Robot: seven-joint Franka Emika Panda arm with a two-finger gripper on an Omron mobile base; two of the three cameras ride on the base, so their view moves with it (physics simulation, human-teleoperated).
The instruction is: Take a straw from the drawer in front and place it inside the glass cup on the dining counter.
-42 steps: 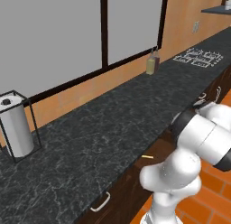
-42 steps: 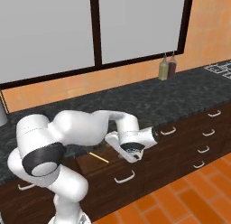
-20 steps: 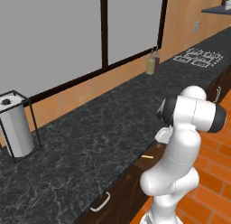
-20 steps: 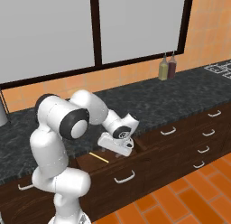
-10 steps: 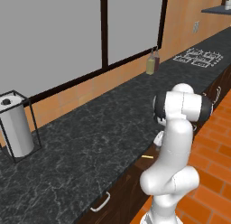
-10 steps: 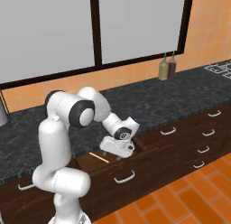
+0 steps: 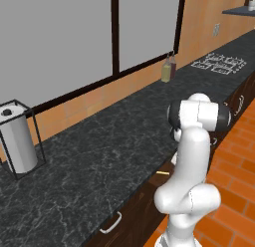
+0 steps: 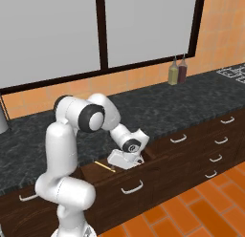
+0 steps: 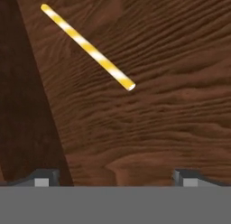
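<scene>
Straw (image 9: 87, 46) lies flat on the brown floor of the drawer (image 8: 143, 171), which we see pulled out below the black granite tabletop (image 8: 158, 104). In the right base view we see it (image 8: 104, 166) as a thin yellow line at the drawer's left end, w/ the pincer (image 8: 125, 160) just beside it to the right, down in the drawer opening. In the hand view we see the pincer (image 9: 113, 177) released, its tips spread wide and nothing btwn them; the straw runs diagonally toward the upper left, apart from both tips. In the left base view we see the straw's end (image 7: 162, 173) beside the white arm (image 7: 191, 166). Two bottles (image 8: 177, 71) stand farther along the tabletop by the window.
</scene>
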